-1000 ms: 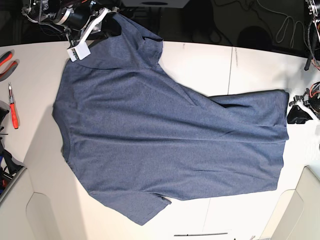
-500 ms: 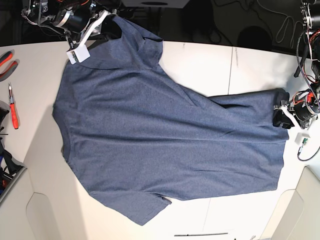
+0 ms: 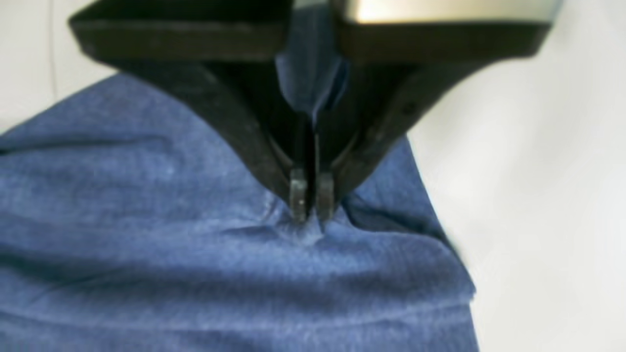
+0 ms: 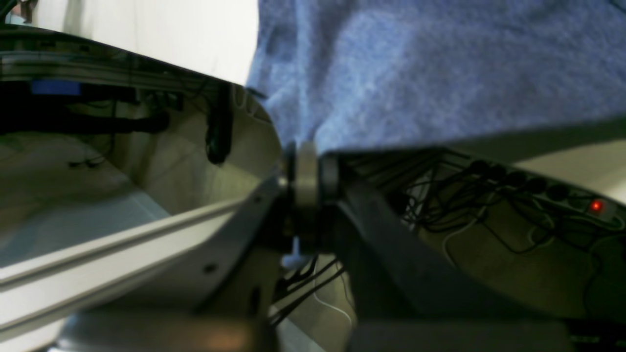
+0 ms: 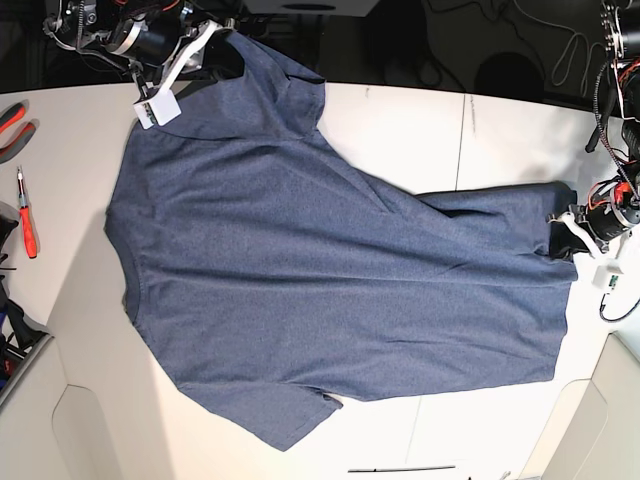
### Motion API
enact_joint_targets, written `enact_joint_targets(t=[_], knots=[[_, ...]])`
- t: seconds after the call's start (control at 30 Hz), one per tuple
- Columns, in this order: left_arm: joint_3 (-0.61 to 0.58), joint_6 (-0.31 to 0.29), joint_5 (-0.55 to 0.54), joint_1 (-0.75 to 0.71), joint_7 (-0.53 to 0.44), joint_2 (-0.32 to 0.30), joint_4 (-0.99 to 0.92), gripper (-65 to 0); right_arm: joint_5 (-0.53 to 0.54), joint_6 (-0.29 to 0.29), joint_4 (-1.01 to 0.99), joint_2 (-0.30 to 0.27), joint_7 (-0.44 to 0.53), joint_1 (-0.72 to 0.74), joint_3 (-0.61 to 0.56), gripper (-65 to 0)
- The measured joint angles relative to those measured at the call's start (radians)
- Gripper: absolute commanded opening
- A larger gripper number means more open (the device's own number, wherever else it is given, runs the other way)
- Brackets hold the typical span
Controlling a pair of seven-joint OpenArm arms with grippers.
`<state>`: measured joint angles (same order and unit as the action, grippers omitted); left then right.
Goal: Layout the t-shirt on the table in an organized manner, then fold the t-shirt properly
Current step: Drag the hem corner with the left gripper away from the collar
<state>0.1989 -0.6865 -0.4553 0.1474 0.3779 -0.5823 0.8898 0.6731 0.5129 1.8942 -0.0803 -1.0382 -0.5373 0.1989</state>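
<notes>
The navy-blue t-shirt [image 5: 330, 270] lies spread on the off-white table [image 5: 400, 130], plain side up, with no lettering showing. My right gripper [image 5: 222, 45] is shut on the upper sleeve and holds it raised past the table's far edge. In the right wrist view its tips [image 4: 308, 166] pinch the shirt's edge [image 4: 440, 73]. My left gripper [image 5: 560, 238] is shut on the hem's upper right corner. In the left wrist view its tips [image 3: 310, 195] pinch a fold of the cloth [image 3: 146, 244], which bunches up between the jaws.
A red-handled screwdriver [image 5: 27, 215] and red pliers [image 5: 10, 120] lie at the table's left edge. A thin dark seam [image 5: 462, 130] crosses the table. Cables hang behind the far edge, and a power strip with a red light [image 4: 595, 206] lies below it.
My left gripper moved in from beside the hem onto its upper corner and shut on the cloth. The right gripper and the sleeve have barely moved.
</notes>
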Motion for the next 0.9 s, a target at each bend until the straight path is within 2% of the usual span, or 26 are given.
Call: enact_joint_targets(t=[0.3,0.47,0.67,0.9], knots=[[0.128,-0.003,-0.155,-0.006,0.192,-0.011,0.011,-65.0,0.000,0.000,0.000,0.000,-0.015,0.000,0.000,-65.0],[0.143,-0.003,-0.289,-0.089,0.261,-0.056,0.042,-65.0,0.000,0.000,0.000,0.000,-0.026,0.000,0.000,-65.0],[0.148,-0.002,-0.379,-0.241,0.357,-0.097,0.264,-65.0,0.004,0.000,0.000,0.000,-0.044,-0.001,0.000,-65.0],[0.146,-0.002,-0.364,-0.367,0.391,-0.099,0.497,-65.0,0.008,0.000,0.000,0.000,-0.049,-0.001,0.000,-65.0]])
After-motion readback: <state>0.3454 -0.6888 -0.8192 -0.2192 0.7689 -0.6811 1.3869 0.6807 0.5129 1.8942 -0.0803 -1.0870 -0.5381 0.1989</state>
